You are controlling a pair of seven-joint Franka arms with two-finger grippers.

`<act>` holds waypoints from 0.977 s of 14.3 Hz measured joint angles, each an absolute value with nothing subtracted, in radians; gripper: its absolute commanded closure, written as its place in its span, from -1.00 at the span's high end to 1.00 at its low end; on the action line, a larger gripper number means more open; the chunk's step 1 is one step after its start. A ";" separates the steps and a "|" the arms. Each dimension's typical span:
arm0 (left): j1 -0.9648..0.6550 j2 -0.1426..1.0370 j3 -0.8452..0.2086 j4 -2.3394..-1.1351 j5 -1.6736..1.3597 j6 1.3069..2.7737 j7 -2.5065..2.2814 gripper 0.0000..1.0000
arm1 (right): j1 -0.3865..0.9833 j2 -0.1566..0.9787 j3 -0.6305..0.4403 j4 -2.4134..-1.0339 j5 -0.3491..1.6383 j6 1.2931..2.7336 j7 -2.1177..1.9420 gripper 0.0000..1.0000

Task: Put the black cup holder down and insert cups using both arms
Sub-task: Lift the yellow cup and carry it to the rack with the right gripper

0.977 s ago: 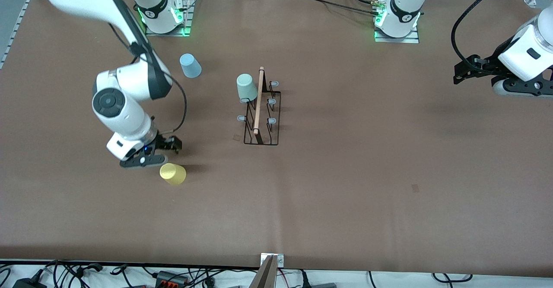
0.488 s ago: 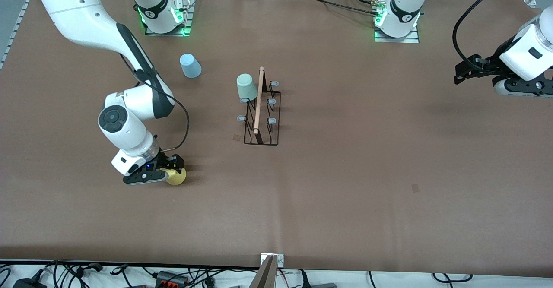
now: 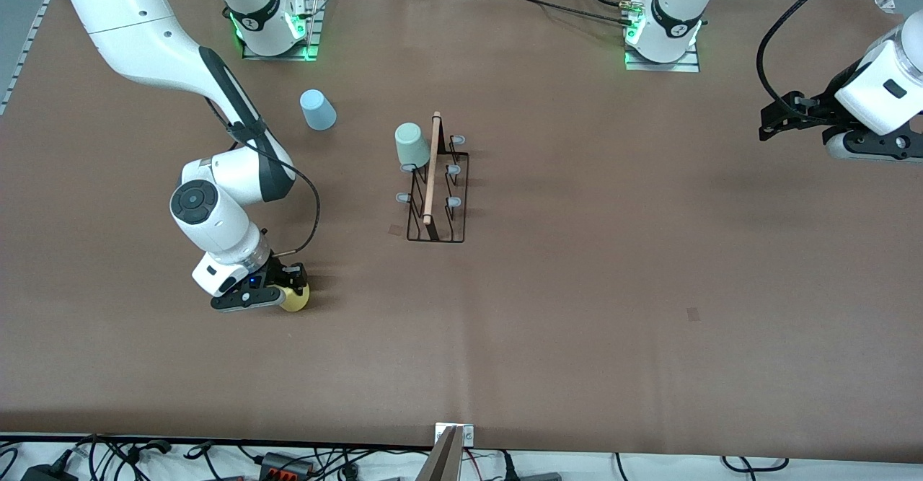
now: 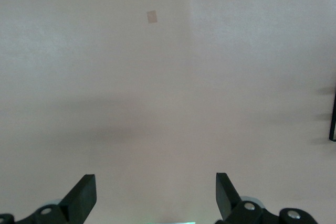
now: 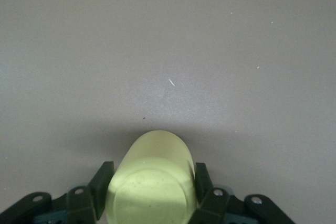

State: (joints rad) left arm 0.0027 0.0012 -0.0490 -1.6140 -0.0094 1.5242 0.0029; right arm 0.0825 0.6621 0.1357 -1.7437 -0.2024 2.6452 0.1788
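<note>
The right gripper (image 3: pixel 283 295) is down at the brown tabletop (image 3: pixel 577 286), toward the right arm's end and nearer the front camera than the rack. The yellow cup (image 3: pixel 296 298) sits upside down right between its fingers (image 5: pixel 100 184). In the right wrist view the cup (image 5: pixel 151 179) fills the gap, with one finger against each side of it, so the fingers look closed to about the cup's width and gripping it. The cup appears to be on the tabletop, not lifted.

The black cup holder (image 3: pixel 436 200) stands upright near the middle of the tabletop, its light wooden rod handle (image 3: pixel 431 167) running along the top. The mint green cup (image 3: pixel 411 145) is already upside down on one of the pegs, on the side of the rack toward the right arm's end, at the end farther from the front camera. The other grey-tipped pegs are bare.

The light blue cup (image 3: pixel 317 109) sits upside down on the tabletop, farther from the front camera than the yellow one, between the rack and the right arm's base.

The left gripper (image 3: pixel 775 120) waits up in the air over the left arm's end of the tabletop. Its fingers (image 4: pixel 84 198) are spread wide with nothing between them, just bare tabletop below.
</note>
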 measured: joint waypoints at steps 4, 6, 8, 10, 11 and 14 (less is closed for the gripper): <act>0.003 0.001 -0.046 -1.614 -0.009 1.524 0.003 1.00 | 0.093 0.620 0.140 -1.723 -0.201 2.513 0.185 -0.78; 0.003 0.001 -0.048 -1.613 -0.009 1.524 0.003 1.00 | 0.122 0.530 0.145 -1.707 -0.178 2.346 0.257 -0.78; 0.003 0.001 -0.049 -1.613 -0.009 1.524 0.003 1.00 | 0.165 0.429 0.156 -1.707 -0.113 2.207 0.352 -0.78; 0.003 0.001 -0.049 -1.613 -0.009 1.524 0.003 1.00 | 0.227 0.362 0.161 -1.712 -0.035 2.152 0.476 -0.78; 0.003 0.001 -0.049 -1.613 -0.009 1.524 0.003 1.00 | 0.263 0.346 0.163 -1.716 -0.022 2.150 0.550 -0.78; 0.003 0.001 -0.049 -1.613 -0.009 1.524 0.003 1.00 | 0.381 0.346 0.169 -1.721 -0.020 2.171 0.763 -0.78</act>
